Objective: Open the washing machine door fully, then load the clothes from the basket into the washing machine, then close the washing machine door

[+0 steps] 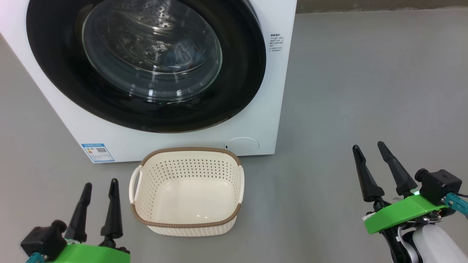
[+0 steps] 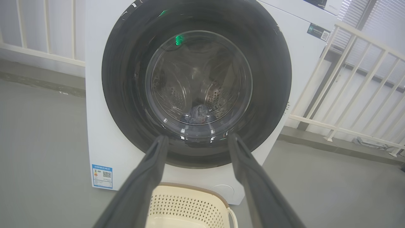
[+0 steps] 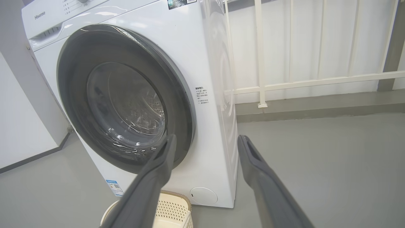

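Observation:
The white washing machine (image 1: 252,120) stands ahead, its round black-rimmed door (image 1: 146,109) shut flat against the front. Through the glass bowl, blue-grey clothes (image 1: 184,51) lie in the steel drum; the left wrist view shows the clothes (image 2: 198,114) low in the drum too. The cream basket (image 1: 186,171) with a brown rim sits on the floor before the machine, with nothing in it. My left gripper (image 1: 99,184) is open at the lower left, just left of the basket. My right gripper (image 1: 369,146) is open at the lower right, well clear of everything.
Grey floor (image 1: 365,73) spreads wide to the right of the machine. A white railing (image 3: 300,84) runs behind and beside the machine (image 3: 202,47). A blue sticker (image 1: 97,152) marks the machine's lower left corner, and a round cap (image 1: 241,143) sits at its lower right.

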{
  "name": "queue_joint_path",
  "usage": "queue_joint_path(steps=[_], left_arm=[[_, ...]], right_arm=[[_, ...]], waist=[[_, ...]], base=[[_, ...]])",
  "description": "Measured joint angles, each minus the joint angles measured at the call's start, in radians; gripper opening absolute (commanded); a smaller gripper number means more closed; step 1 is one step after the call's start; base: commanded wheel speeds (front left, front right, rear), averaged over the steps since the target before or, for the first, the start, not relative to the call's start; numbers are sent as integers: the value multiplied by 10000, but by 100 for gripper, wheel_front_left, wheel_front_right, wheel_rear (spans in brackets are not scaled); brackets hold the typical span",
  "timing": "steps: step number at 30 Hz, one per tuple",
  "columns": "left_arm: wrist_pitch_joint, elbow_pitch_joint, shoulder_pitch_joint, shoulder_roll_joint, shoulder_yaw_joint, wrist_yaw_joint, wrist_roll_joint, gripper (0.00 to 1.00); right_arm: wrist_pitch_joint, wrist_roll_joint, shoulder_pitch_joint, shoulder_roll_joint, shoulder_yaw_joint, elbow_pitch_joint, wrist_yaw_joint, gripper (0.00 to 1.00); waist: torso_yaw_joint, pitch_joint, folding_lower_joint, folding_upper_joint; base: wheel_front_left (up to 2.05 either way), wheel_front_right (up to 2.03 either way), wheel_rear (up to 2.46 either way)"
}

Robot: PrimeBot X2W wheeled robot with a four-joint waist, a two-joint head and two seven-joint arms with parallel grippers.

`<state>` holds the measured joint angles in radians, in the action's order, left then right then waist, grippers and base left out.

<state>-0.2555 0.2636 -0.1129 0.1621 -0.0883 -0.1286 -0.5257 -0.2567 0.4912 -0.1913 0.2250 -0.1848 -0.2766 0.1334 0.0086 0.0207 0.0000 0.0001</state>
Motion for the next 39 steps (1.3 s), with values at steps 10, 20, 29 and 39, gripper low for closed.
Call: queue_joint_path(steps=[10,20,29,39], left_arm=[[2,4,0,2,4,0,-17,100],[2,40,0,0,6,0,-102,100],[4,151,7,-25,-6,2,-408,0],[219,602,406,-326,-46,2,-940,0]], right_arm=[[0,0,0,-29,-17,-56,0,100],[0,0,0,-35,-33,-90,0,100],[0,4,10,-75,-58,-188,2,0],[192,581,573,-407,-44,-677,2,0]], waist=[[11,-73,0,0],[6,-96,0,0],[-5,-109,0,0],[-10,-137,21,0]], base=[[0,0,0],[0,0,0],[0,0,0],[0,0,0]])
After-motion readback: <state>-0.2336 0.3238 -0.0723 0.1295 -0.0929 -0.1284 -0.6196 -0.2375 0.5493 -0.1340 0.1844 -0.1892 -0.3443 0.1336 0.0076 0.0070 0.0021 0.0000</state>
